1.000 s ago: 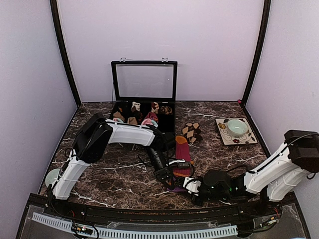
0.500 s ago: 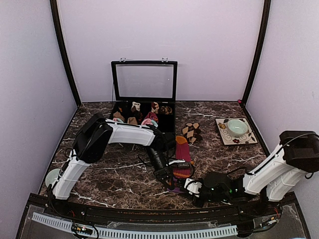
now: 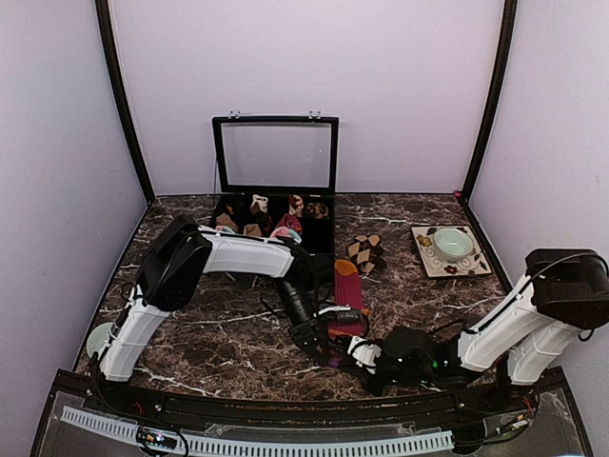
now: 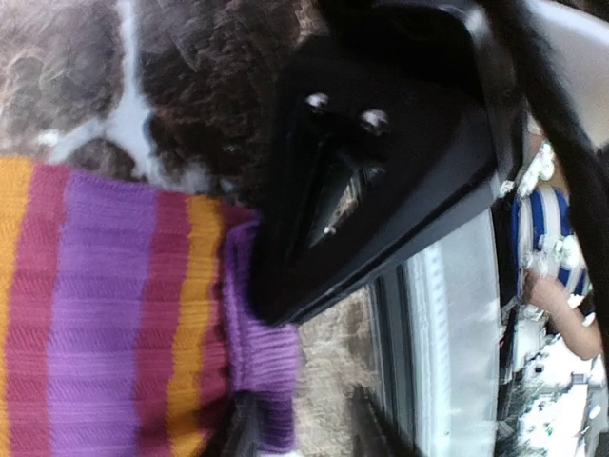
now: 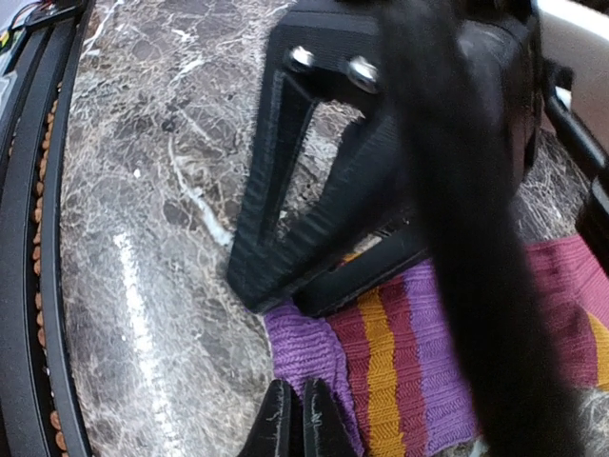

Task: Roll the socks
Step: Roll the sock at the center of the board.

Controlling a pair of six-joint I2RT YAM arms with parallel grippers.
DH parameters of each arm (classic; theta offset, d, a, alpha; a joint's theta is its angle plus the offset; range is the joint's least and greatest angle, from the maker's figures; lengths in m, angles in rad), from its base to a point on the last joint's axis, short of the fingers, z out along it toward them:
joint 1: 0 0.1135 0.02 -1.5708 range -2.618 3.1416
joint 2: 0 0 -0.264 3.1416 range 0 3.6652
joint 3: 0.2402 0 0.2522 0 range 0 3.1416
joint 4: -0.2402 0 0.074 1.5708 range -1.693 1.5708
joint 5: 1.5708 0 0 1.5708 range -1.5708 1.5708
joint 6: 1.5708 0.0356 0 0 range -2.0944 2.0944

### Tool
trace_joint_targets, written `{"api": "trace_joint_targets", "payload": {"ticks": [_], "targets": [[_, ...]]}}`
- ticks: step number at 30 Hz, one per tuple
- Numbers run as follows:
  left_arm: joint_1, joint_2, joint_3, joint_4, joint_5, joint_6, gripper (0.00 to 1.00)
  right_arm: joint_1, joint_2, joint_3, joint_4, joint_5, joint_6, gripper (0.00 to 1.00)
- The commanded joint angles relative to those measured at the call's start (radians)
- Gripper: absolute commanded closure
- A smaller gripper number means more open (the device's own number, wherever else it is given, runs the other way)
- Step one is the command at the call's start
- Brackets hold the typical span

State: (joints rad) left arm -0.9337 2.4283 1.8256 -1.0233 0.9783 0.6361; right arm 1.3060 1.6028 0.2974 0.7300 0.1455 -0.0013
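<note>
Right claw (image 5: 297, 419) edged left, now closed beside magenta sock (image 3: 347, 288) cuff, left claw (image 3: 319, 345) state unclear

The right tool (image 5: 297, 419) has edged a little left along the near edge of the bench (image 3: 219, 324), and its jaws have drawn together beside the purple cuff of the magenta sock (image 5: 404, 367). The left tool (image 4: 306, 428), clamped before, has parted its jaws.
</note>
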Motion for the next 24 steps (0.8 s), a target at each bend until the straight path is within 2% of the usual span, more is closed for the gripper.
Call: {"api": "trace_joint_targets", "payload": {"ticks": [1, 2, 5, 6, 8, 17, 24], "targets": [[0.013, -0.076, -0.075, 0.012, -0.114, 0.028, 0.5, -0.017, 0.012, 0.001, -0.131, -0.053, 0.047, 1.0], [0.019, -0.099, -0.093, 0.027, -0.115, 0.024, 0.46, -0.02, 0.007, 0.0, -0.136, -0.062, 0.054, 1.0], [0.042, -0.174, -0.147, 0.08, -0.124, 0.002, 0.41, -0.027, -0.002, -0.003, -0.16, -0.083, 0.076, 1.0], [0.052, -0.197, -0.164, 0.094, -0.126, -0.001, 0.31, -0.029, -0.002, -0.001, -0.169, -0.092, 0.084, 1.0], [0.071, -0.245, -0.2, 0.118, -0.126, 0.004, 0.27, -0.031, -0.001, 0.001, -0.189, -0.102, 0.098, 1.0], [0.124, -0.482, -0.433, 0.306, -0.176, 0.029, 0.27, -0.07, -0.074, 0.002, -0.261, -0.17, 0.185, 1.0], [0.078, -0.564, -0.491, 0.38, -0.163, 0.111, 0.35, -0.18, -0.071, 0.016, -0.333, -0.301, 0.298, 1.0]]}}
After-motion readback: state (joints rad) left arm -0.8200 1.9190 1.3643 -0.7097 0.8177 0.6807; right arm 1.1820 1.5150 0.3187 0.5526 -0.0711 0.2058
